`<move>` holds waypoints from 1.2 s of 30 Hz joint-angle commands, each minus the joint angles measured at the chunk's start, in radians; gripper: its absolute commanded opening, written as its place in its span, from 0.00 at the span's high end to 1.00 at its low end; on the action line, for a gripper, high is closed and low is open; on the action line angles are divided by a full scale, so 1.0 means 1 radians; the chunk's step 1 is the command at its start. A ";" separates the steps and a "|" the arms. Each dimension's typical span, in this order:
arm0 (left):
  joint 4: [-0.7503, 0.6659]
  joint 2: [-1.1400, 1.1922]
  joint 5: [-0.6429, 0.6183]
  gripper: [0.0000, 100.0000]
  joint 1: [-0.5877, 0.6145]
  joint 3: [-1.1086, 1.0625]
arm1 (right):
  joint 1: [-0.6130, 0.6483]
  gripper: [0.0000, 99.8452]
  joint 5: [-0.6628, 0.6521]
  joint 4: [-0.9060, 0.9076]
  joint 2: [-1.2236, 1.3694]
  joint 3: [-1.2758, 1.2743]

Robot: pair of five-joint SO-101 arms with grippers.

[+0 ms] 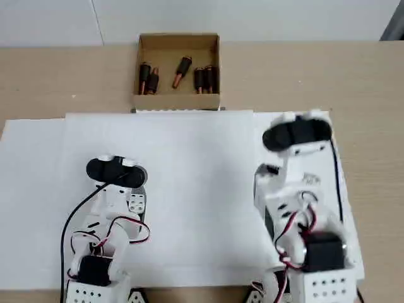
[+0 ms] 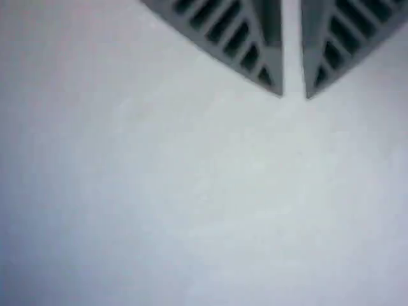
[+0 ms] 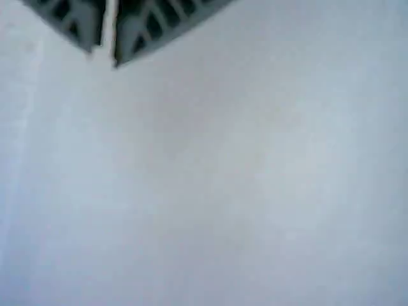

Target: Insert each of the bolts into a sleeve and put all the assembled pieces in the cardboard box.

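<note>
The cardboard box (image 1: 178,101) stands at the far edge of the white sheet, in the middle. Several dark sleeves with copper-coloured bolts in them lie inside it: a pair at one side (image 1: 149,79), a single piece (image 1: 182,69) in the centre, another pair (image 1: 206,78) at the other side. My left arm (image 1: 117,172) is folded back over the near left of the sheet, its gripper (image 2: 293,95) shut and empty above bare paper. My right arm (image 1: 297,134) stands at the right side of the sheet, and its gripper (image 3: 102,58) is likewise shut on nothing.
A white paper sheet (image 1: 202,189) covers most of the wooden table (image 1: 50,76). Bare wood lies to both sides of the box. Loose cables hang from each arm near the front edge.
</note>
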State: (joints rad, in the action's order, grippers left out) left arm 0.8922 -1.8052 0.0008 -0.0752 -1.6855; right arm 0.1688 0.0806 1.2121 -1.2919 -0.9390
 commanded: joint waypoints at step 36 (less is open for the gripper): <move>0.005 -0.012 0.006 0.99 -0.006 0.004 | -0.013 1.00 0.006 -0.076 -0.522 -0.655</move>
State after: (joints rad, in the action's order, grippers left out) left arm 0.8922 -1.8052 0.0023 -0.0752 -1.6855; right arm 0.1688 0.0806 1.1569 -1.7983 -1.5850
